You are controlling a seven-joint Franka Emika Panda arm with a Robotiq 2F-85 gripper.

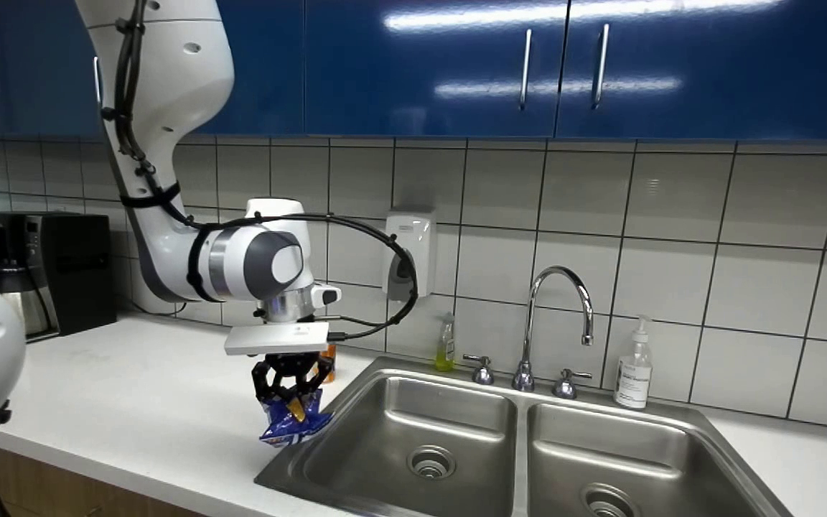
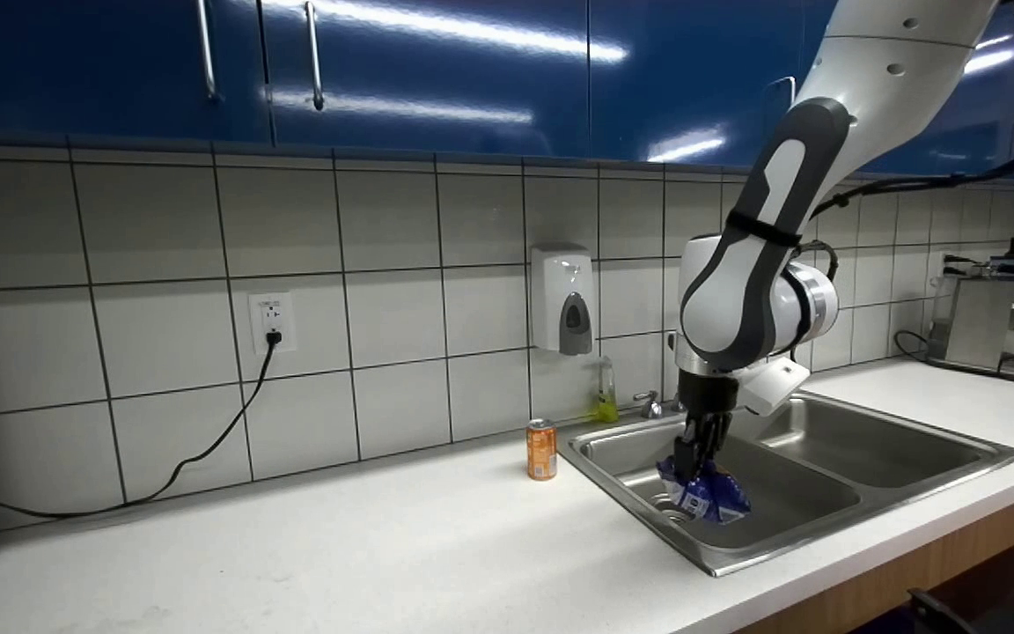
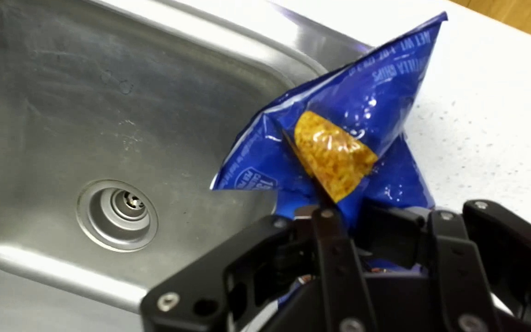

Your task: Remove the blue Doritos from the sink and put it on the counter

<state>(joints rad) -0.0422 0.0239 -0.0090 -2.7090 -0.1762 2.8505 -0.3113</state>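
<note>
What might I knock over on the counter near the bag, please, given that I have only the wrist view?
Observer: Possibly the orange can: in an exterior view it stands upright on the counter, beside a back corner of the sink.

Operator: Thank you, that is kind. Is there also a faucet that I should keep clear of?

Observer: Yes, a chrome faucet rises at the back of the sink; in an exterior view it is plainly apart from the gripper holding the blue Doritos bag.
</note>
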